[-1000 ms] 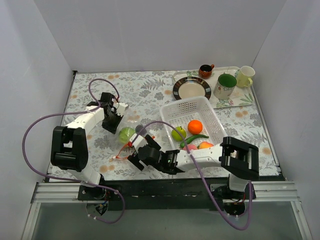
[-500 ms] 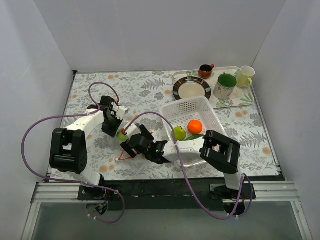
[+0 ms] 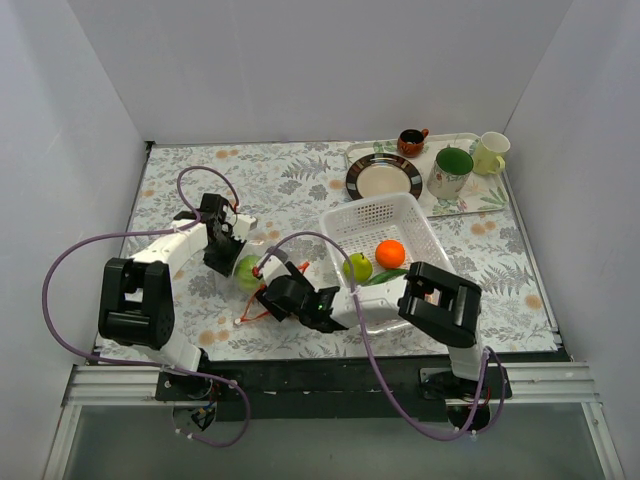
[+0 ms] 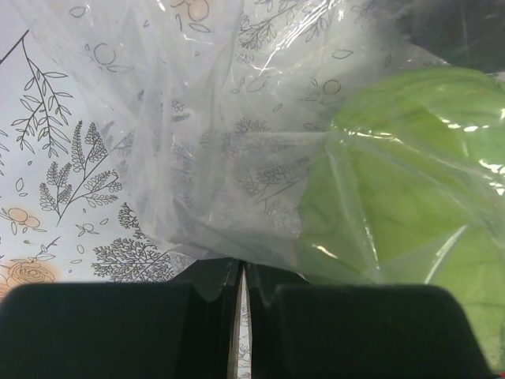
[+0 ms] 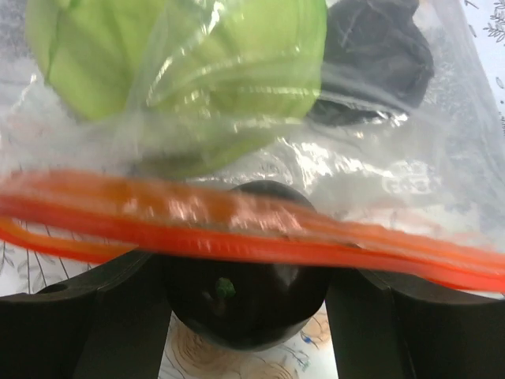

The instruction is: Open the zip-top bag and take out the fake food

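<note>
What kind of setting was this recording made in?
Likely a lab test cell, not a kitchen: blank white walls box in the table, and the food in the basket and bag looks plastic.

Left of centre, the clear crinkly zip-top bag (image 3: 250, 292) lies crumpled, a lime-green cabbage and a dark item inside; an apple (image 3: 357, 266), orange ball (image 3: 390, 253) and dark green piece (image 3: 388, 274) sit to its right.

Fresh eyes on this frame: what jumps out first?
The clear zip-top bag lies left of centre between the two arms' jaws. A lime-green cabbage bulges inside it, and its orange-red zip strip runs right across the right wrist view. Next comes the white mesh basket at mid-table, holding an orange ball and a green apple.
</note>
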Controlling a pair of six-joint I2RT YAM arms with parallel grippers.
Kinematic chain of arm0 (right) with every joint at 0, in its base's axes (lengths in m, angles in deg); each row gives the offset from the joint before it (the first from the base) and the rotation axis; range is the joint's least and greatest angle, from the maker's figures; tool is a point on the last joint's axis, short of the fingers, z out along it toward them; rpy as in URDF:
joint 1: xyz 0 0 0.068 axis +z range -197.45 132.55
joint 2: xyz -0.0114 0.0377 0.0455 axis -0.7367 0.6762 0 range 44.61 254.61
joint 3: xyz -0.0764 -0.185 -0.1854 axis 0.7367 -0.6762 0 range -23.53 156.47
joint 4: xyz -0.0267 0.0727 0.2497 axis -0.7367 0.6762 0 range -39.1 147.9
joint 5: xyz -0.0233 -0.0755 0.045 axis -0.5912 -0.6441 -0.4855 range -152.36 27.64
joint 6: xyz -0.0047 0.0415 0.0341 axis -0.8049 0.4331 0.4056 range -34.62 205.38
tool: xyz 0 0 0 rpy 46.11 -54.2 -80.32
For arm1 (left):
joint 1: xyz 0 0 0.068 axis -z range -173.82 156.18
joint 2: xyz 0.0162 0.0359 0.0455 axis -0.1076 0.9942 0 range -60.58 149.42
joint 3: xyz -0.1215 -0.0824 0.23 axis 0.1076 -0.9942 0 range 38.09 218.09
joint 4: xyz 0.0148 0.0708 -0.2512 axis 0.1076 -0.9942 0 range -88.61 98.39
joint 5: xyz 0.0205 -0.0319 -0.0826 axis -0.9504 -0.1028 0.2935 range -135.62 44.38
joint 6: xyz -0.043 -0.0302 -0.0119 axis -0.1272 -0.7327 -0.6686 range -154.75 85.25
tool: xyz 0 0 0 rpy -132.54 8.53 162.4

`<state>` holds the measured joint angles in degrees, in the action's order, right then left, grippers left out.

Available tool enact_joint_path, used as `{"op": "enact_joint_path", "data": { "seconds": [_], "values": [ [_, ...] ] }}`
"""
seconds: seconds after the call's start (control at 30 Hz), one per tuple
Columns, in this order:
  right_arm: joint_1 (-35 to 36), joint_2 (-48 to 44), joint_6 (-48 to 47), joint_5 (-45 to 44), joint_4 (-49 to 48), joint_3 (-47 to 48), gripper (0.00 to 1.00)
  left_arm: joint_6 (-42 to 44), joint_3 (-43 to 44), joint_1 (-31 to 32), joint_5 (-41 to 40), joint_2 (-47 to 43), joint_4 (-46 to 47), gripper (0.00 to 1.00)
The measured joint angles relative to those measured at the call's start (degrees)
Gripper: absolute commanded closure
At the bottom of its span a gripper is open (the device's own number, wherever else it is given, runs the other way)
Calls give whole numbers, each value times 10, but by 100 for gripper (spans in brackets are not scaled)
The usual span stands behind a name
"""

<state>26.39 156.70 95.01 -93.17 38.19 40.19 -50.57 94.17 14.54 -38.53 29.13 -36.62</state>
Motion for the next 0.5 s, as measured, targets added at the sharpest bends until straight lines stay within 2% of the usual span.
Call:
{"op": "enact_joint_path", "data": {
  "seconds": [0.1, 0.3, 0.37, 0.4, 0.5],
  "values": [
    [0, -37, 0, 2, -3, -37, 53, 0, 0, 0, 0, -2, 0, 100],
    [0, -203, -5, 6, -7, -122, 52, -1, -2, 0, 0, -5, 0, 100],
    [-2, -279, -4, -3, -3, -147, 57, -1, -4, 0, -1, -5, 1, 100],
    [-4, -313, -3, -8, -1, -156, 63, -1, -5, 0, -1, -5, 1, 100],
    [-33, -417, 13, -37, 17, -192, 70, -1, -10, 0, -2, -5, 1, 100]
  ]
}}
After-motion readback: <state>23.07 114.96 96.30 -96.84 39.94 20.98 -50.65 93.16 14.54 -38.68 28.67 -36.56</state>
